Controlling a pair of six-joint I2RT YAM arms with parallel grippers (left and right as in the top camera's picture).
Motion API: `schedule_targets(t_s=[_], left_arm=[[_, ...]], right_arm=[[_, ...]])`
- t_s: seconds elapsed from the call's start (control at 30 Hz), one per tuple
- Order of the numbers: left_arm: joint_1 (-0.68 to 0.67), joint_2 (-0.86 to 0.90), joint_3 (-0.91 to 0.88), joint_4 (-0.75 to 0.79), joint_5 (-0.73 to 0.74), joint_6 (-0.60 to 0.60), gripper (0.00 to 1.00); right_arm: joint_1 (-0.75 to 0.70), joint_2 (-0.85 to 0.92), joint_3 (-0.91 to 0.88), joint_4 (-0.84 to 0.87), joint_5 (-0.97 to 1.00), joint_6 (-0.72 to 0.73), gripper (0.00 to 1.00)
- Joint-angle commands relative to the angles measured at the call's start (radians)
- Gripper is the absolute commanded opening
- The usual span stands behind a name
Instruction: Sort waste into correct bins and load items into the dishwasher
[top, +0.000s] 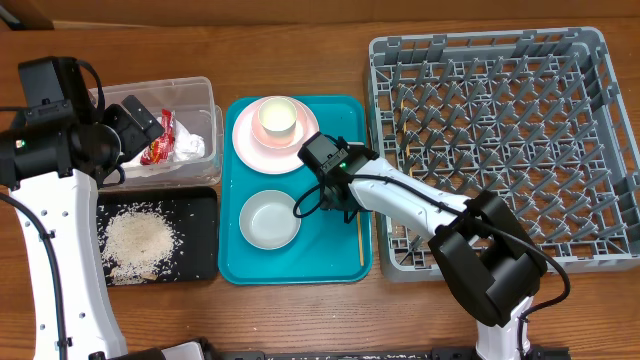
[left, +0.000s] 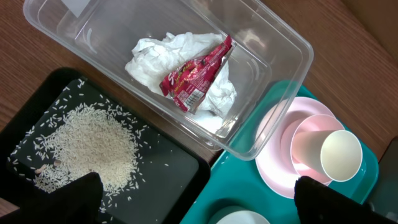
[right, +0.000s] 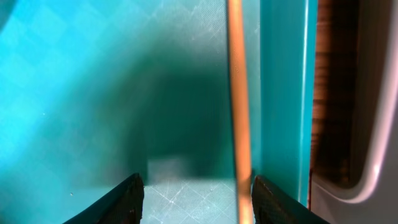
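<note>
My right gripper (top: 349, 205) is open and low over the teal tray (top: 340, 120). A thin wooden chopstick (right: 239, 93) lies on the tray between its fingers (right: 199, 205), close to the right finger, and shows in the overhead view (top: 360, 240). My left gripper (top: 128, 125) is open and empty (left: 199, 211), above the clear tub (top: 200, 92). The tub (left: 273, 37) holds the white napkin (left: 155, 53) and the red wrapper (left: 193, 78). Rice crumbs (top: 140, 240) lie in the black tray (top: 200, 235). A cream cup (top: 278, 118) stands on the pink plate (top: 250, 150). A pale bowl (top: 270, 220) sits on the teal tray.
The grey dish rack (top: 500, 140) stands right of the teal tray, and its pale wall shows at the right edge of the right wrist view (right: 373, 124). A narrow strip of wooden table (right: 326, 93) separates tray and rack.
</note>
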Motion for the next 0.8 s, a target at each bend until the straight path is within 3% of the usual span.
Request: schedule_targets(t_s=[0.0,0.23,0.57,0.77], left_arm=[[-0.006,-0.015,0.018,0.001,-0.013,0.008,1.00],[-0.006,-0.015,0.018,0.001,-0.013,0.008,1.00],[-0.006,-0.015,0.018,0.001,-0.013,0.008,1.00],[-0.006,-0.015,0.018,0.002,-0.013,0.008,1.00]], right_arm=[[-0.002,0.003,-0.012,0.007,-0.011,0.007,0.57],[-0.002,0.003,-0.012,0.025,-0.106,0.003,0.57],[-0.002,0.003,-0.012,0.011,-0.103,-0.008,0.47],[-0.002,0.003,-0.013,0.010,-0.092,-0.083,0.33]])
